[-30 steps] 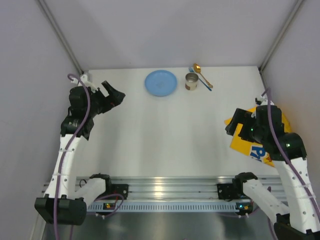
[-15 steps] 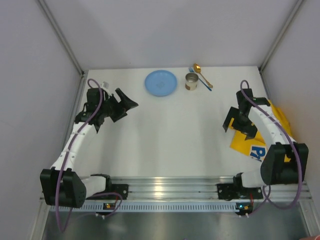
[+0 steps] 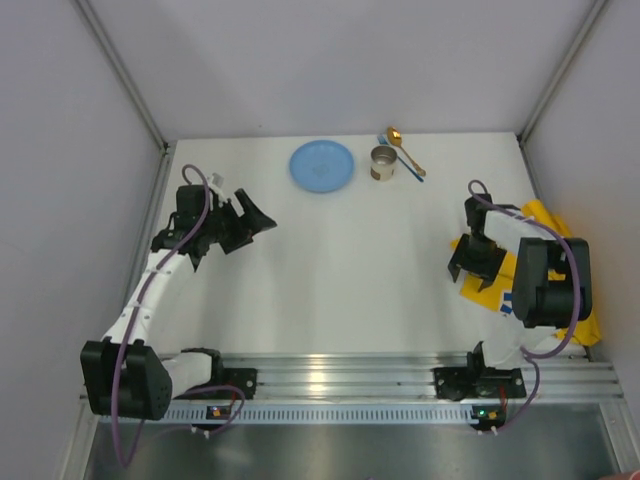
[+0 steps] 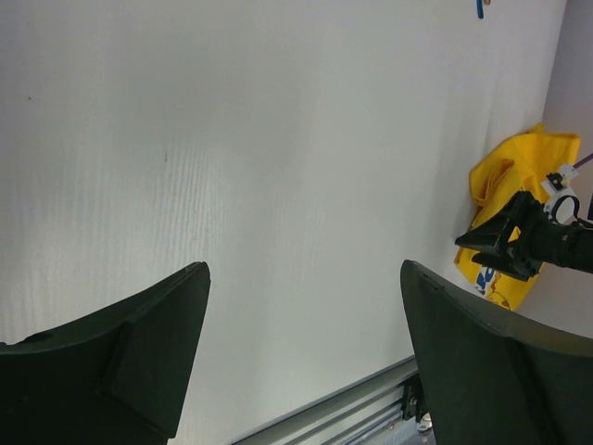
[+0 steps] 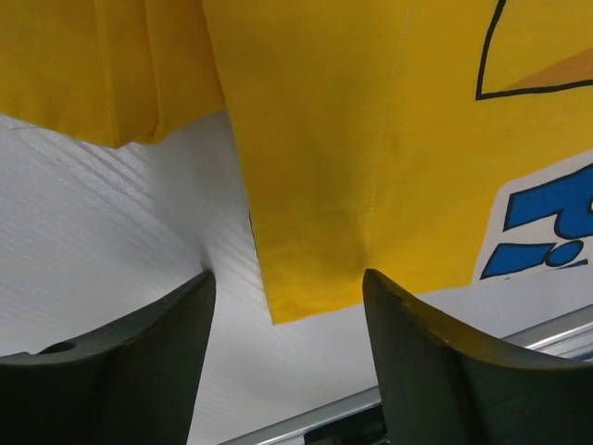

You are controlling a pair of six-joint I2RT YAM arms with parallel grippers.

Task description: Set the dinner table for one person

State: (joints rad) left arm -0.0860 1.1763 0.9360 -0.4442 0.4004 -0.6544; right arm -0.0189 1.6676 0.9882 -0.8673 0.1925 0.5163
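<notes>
- Over the near left corner of the yellow placemat (image 5: pixel 324 139), my right tool (image 5: pixel 287 278) stands wide, one finger on each side of that corner. Nothing is pinched yet.
- Within the last second the right arm has swung down from above the mat and folded back on itself, so the tool now sits low at the mat's edge. I read that as lining up to grip the mat and drag it towards the middle.
- My left tool (image 3: pixel 250 215) is wide too and carries nothing. It has drifted inward from the far left corner and hangs over white surface, well apart from every item.
- The mat lies by the right edge of the worktop (image 3: pixel 350 260), rumpled, with a fold at its far end and blue print near the rail. As far as I can tell it has hardly shifted.
- At the far edge, the blue plate (image 3: pixel 322 165), the metal cup (image 3: pixel 383 162) and the gold spoon (image 3: pixel 405 150) just beside it sit where they were.
- The worktop itself is flat, matte white and faintly ribbed, with a silver rail along its near side. Nothing is laid at its middle, so I judge the setting barely begun.
</notes>
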